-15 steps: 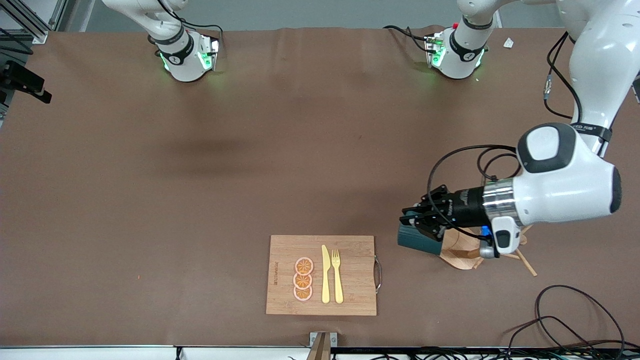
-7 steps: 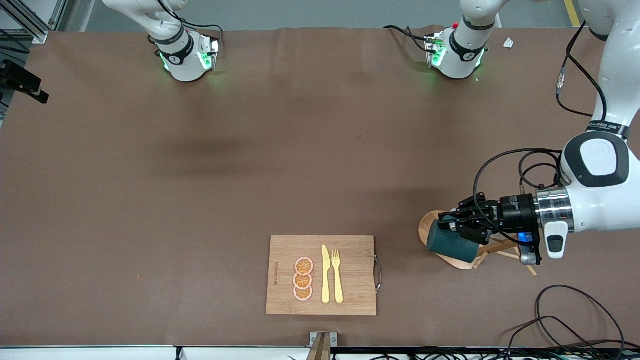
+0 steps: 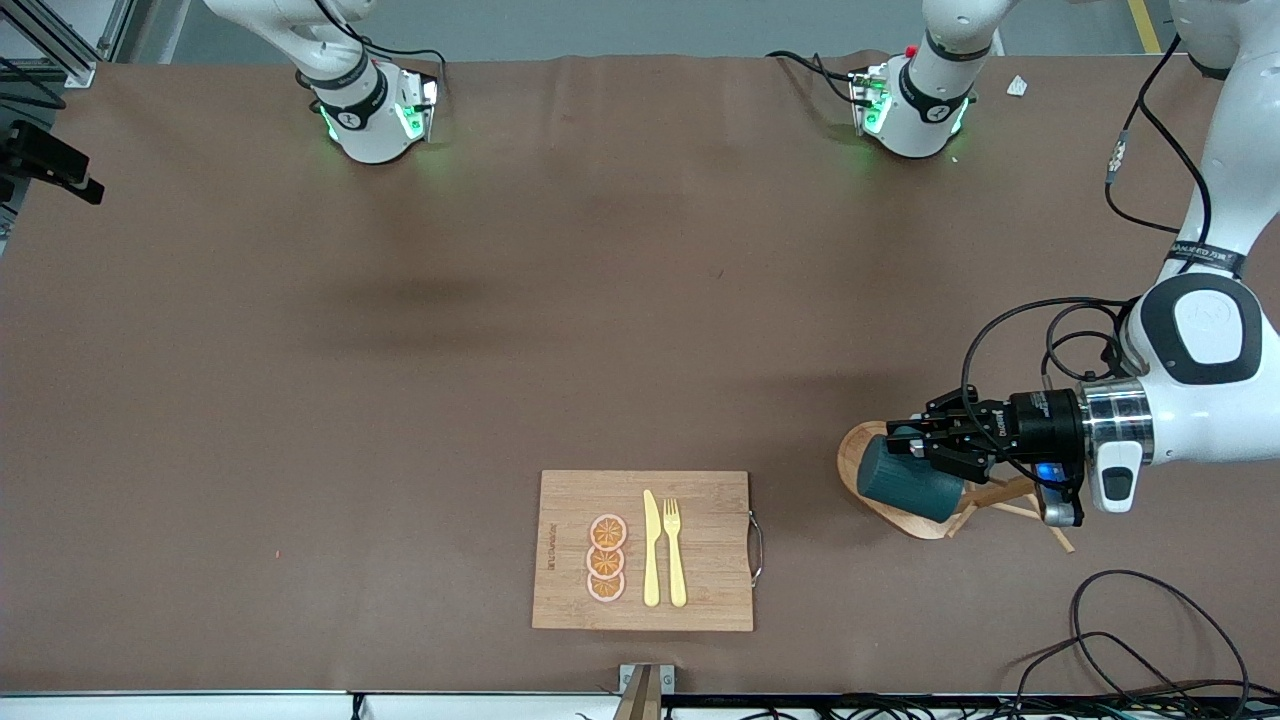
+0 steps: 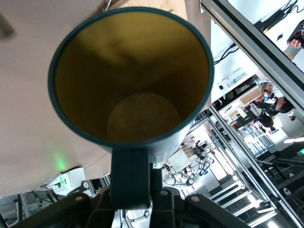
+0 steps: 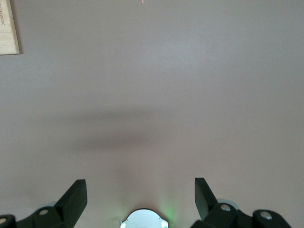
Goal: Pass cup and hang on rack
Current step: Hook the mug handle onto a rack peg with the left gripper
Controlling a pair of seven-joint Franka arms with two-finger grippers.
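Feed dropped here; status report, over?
Left gripper shut on the cup, held sideways over the rack base. Right gripper open, waiting. Not hung yet; nothing seen blocking.

The rack [image 3: 905,515] is largely covered by the cup [image 3: 908,486] and the left gripper [image 3: 915,447]; only part of its oval base and a few pegs show, and the central post cannot be made out. Whether the cup's handle sits on a peg cannot be told. In the left wrist view the cup [image 4: 130,78] fills the upper middle of the picture and hides the rack entirely. The right gripper [image 5: 140,194] is at the left edge of the front view; its wrist view cuts off the fingertips [image 5: 73,197] low down and the cutting board [image 5: 8,28] at the edge.
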